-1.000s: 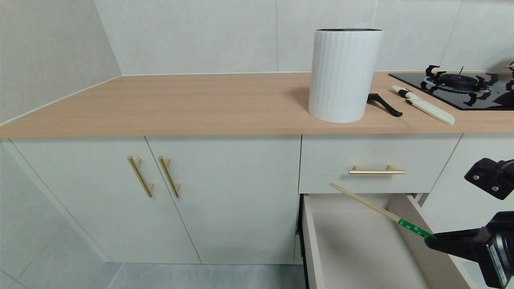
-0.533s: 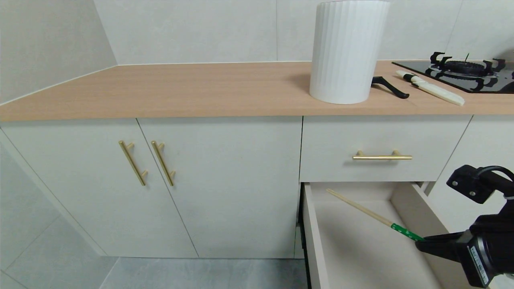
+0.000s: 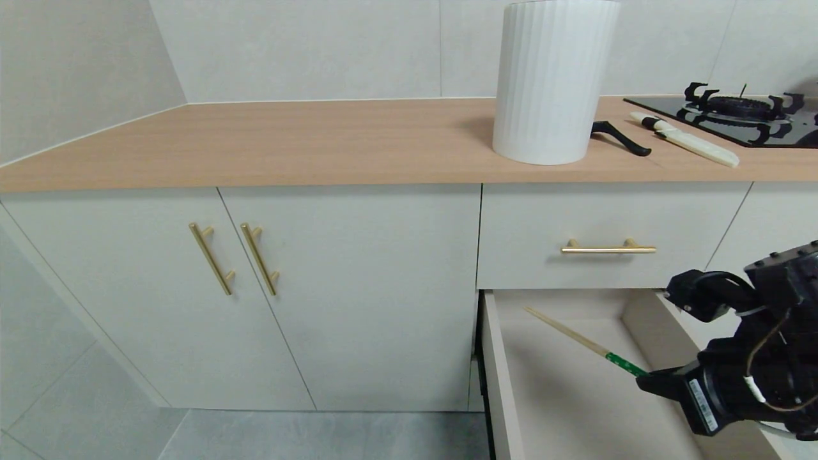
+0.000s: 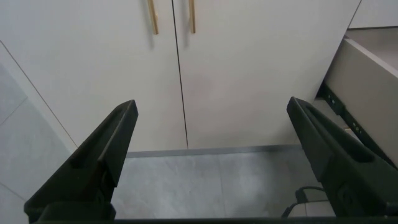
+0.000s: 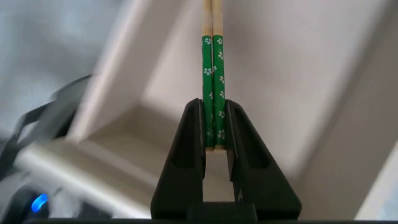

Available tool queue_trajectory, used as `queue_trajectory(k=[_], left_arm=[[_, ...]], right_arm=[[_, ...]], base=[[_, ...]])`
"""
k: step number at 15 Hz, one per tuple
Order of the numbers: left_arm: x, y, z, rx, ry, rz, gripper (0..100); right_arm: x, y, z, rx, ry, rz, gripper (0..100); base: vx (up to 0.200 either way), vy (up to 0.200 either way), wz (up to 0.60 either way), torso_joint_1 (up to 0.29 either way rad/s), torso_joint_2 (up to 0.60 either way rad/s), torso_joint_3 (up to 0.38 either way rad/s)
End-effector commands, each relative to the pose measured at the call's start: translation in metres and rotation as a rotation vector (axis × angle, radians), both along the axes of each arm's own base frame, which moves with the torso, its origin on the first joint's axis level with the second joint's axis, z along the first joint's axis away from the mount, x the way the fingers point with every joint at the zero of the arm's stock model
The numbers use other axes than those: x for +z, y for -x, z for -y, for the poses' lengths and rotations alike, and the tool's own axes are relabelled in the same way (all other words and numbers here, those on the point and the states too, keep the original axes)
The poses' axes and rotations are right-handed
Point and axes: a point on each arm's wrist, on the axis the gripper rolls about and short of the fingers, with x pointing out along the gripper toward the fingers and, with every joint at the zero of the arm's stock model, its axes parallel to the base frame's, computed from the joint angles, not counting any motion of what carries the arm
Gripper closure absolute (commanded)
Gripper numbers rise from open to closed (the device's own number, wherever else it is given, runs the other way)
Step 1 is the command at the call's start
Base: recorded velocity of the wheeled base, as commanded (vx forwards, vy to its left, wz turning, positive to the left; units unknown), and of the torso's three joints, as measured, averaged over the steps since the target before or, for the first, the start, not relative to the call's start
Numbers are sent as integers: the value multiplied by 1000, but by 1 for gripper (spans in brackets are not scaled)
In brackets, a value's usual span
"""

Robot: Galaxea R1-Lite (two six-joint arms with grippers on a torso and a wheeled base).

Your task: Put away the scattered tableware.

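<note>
While the right end effector pinches a pair of wooden, green-ended chopsticks over the open pale drawer, the left end effector gapes wide, empty; beyond, a white ribbed canister stands on the wooden desk.

A tall white ribbed pot stands on the brown wood surface. Right of the pot sits a black gas stove. Under the pot is a shut drawer with a gold handle. Down and left of the pot are two cupboard doors and grey floor.
</note>
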Motion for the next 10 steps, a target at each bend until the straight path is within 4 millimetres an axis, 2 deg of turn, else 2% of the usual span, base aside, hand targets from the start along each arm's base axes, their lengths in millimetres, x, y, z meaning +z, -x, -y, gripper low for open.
queue_trajectory(k=[1,4,7,8,9,10], left_arm=[[0,0,0,0,0,-1,0],[0,0,0,0,0,-2,0],[0,0,0,0,0,-2,0],[0,0,0,0,0,-1,0],[0,0,0,0,0,-1,0],[0,0,0,0,0,-2,0]], right_arm=[[-26,-24,-11,-89,46,-77,100],[-49,-49,-23,-154,32,-160,100],[-96,-89,-43,-280,-26,-245,100],[-99,-91,-44,-283,-26,-249,100],[-120,-101,-49,-301,-16,-271,100],[-125,-102,-50,-305,-12,-284,100]], base=[[0,0,0,0,0,0],[0,0,0,0,0,0],[0,0,0,0,0,0],[0,0,0,0,0,0],[0,0,0,0,0,0],[0,0,0,0,0,0]])
